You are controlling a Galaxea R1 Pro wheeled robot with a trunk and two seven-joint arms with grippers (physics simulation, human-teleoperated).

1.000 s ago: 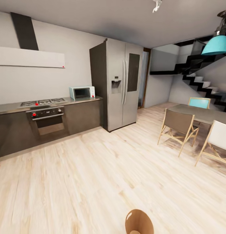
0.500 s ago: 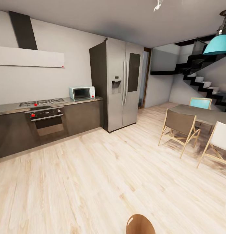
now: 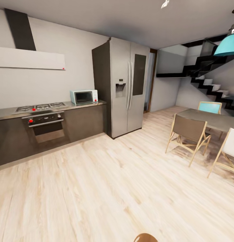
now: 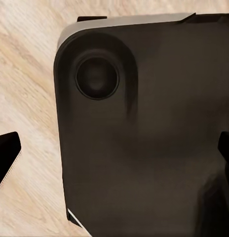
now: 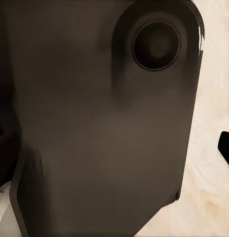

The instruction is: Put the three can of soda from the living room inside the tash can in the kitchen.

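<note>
The robot looks to be in transit, with both arms seemingly tucked over its own dark base point(image 4: 144, 128), which would keep them clear while driving. In the left wrist view, dark fingertips point(image 4: 6, 155) show at the edges with floor between, so that gripper reads as spread and empty. In the right wrist view only one dark tip point(image 5: 226, 148) shows at the edge, so I cannot tell how that gripper stands. No soda cans are to be seen here. Nearest, at 6 o'clock, a copper-brown rim point(image 3: 145, 238) peeks in, likely the bin. Beyond lies open wood floor point(image 3: 107, 181). At 3 o'clock stand chairs point(image 3: 187, 134) around a table point(image 3: 211, 119), the main obstacle. At 10 o'clock runs the counter point(image 3: 46, 109) with oven point(image 3: 46, 127) and microwave point(image 3: 84, 96). At 12 o'clock stands the fridge point(image 3: 125, 87), with stairs point(image 3: 211, 84) farthest at 2 o'clock.
</note>
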